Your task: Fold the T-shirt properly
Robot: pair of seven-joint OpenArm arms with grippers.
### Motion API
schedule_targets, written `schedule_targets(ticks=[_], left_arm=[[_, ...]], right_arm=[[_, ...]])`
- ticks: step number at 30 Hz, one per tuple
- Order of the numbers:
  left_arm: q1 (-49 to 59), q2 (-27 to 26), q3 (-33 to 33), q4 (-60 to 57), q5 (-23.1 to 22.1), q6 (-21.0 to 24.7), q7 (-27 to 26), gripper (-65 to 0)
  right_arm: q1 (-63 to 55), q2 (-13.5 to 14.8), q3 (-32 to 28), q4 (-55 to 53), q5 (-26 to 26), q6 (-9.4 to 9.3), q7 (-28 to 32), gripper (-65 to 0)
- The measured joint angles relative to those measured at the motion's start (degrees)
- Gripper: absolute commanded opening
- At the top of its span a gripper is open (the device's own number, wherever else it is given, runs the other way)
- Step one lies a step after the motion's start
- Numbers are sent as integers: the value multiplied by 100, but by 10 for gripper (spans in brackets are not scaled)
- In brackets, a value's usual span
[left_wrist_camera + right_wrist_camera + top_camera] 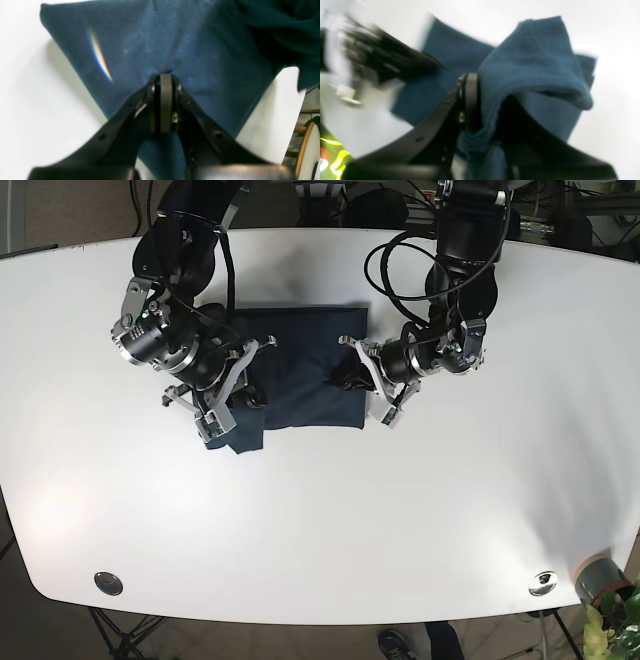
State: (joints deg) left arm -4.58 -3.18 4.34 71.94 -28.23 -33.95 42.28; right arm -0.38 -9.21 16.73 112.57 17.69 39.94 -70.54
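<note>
Both grippers pinch the dark blue cotton T-shirt [300, 370] on the white table [420, 500].
Left gripper [166, 82] clamps flat cloth; right gripper [480, 100] grips a bunched fold draped over it.

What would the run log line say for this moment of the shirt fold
stage: mid-fold | T-shirt: partly folded on white table | left tool: shut on T-shirt | right tool: shut on T-shirt, fabric lifted

A lab or robotics test room, most likely. A large white rounded table [320, 520] fills the base view, with two black arm mounts and looping cables [395, 275] along the top edge. Tripod legs [120, 635] stand at the lower left, and a potted plant [610, 610] sits at the lower right corner.
</note>
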Motion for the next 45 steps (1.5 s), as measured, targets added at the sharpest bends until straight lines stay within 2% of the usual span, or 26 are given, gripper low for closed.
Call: schedule_targets(ticks=[2, 3, 4, 6, 9, 11, 13, 16, 18, 20, 21, 24, 27, 28, 32, 36, 41, 45], left_arm=[[0, 0, 0, -9, -7, 0, -2, -644], [2, -2, -2, -11, -11, 0, -2, -644], [7, -2, -4, -11, -13, 0, -4, -644], [11, 0, -4, -11, -13, 0, -11, -644], [11, 0, -4, -11, -15, -2, -17, -644], [11, 0, -4, -11, -20, -2, -20, -644], [11, 0, -7, -11, -15, 0, -17, -644], [11, 0, -7, -11, -15, -2, -17, -644], [11, 0, -17, -11, -22, -2, -17, -644], [11, 2, -17, -11, -20, -2, -17, -644], [11, 0, -20, -11, -20, -2, -17, -644], [11, 0, -22, -11, -20, -2, -17, -644], [11, 0, -22, -11, -20, -2, -17, -644], [11, 0, -22, -11, -20, -2, -17, -644], [11, 0, -22, 9, -33, -7, -17, -644], [31, 4, -68, 195, -24, -15, 87, -644], [146, -26, -452, 807, -146, 57, 494, -644], [214, -291, -708, 1392, -649, 66, 463, -644]], right_arm=[[-4, 7, -17, -26, 382, -2, 149, -631], [9, 42, -39, -70, 463, -55, 203, -631], [44, 48, -103, -177, 527, -188, 256, -631], [129, 50, -269, -529, 511, -422, 352, -631], [192, 44, -520, -933, 522, -549, 529, -631], [181, 85, -782, -1025, 485, -732, 623, -631], [188, 133, -1117, -1032, 280, -955, 651, -631], [186, 138, -1497, -1029, 2, -1134, 734, -621], [184, 131, -1639, -1032, -98, -1141, 721, -595], [184, 127, -1738, -1036, -157, -1143, 743, -531], [184, 127, -1784, -1038, -234, -1143, 802, -493], [186, 131, -1816, -1043, -424, -1145, 909, -323], [184, 129, -1821, -1043, -463, -1143, 929, -217], [186, 127, -1818, -1043, -461, -1143, 940, -205], [173, 133, -1805, -999, -466, -1119, 946, -224], [26, 140, -1738, -501, -400, -1067, 964, -227], [-146, 127, -1040, -175, 544, -796, 975, -227], [-363, 317, -822, -332, 728, -815, 962, -227]])
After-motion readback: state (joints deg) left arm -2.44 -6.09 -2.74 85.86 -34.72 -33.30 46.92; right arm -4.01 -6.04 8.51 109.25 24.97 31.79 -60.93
